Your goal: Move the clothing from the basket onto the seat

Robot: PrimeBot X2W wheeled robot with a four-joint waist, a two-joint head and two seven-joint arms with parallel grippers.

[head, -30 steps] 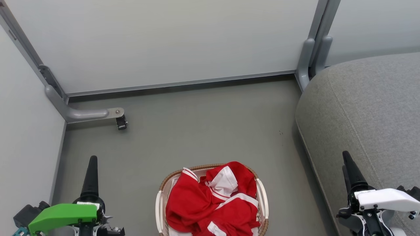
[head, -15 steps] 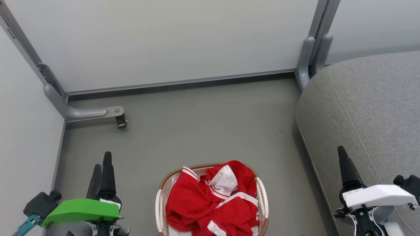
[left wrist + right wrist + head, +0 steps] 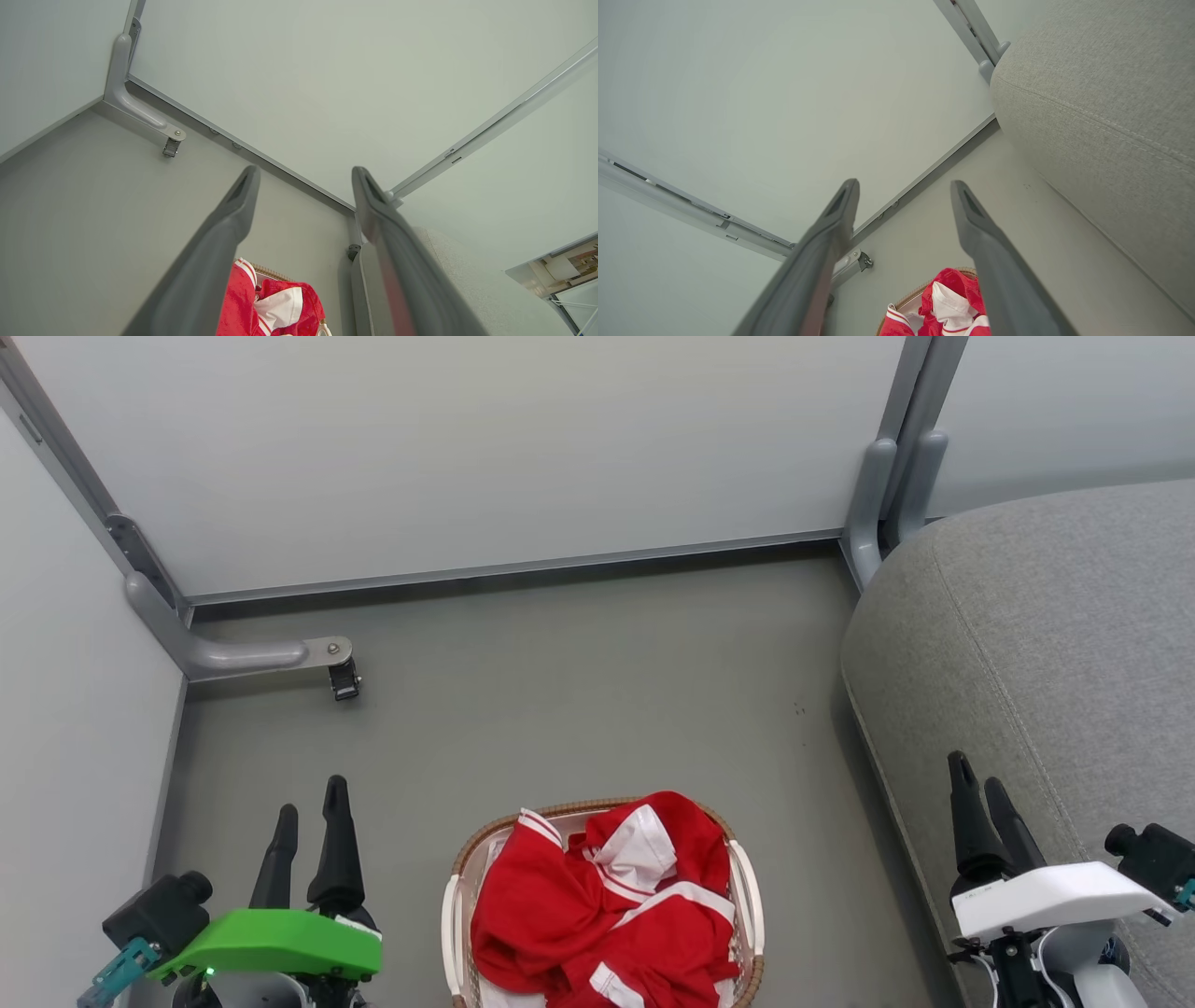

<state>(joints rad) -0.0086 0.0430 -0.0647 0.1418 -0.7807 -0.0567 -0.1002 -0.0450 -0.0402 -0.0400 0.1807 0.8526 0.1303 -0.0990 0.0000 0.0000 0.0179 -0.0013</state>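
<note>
Clothing [image 3: 607,905], crumpled red-and-white, fills the basket [image 3: 752,896], lengthwise, white collar toward the basket's far end. Left jaws and right jaws flank the basket, clear of it, both released, empty.

Head downward, wrists upward, common basket [image 3: 750,896]

- Left gripper [image 3: 310,798] sits low on the left, its two dark fingers parted and pointing up, with the green wrist cover [image 3: 271,941] just behind them.
- Right gripper [image 3: 976,773] sits low on the right, fingers also slightly apart, white wrist cover [image 3: 1055,898] below.
</note>
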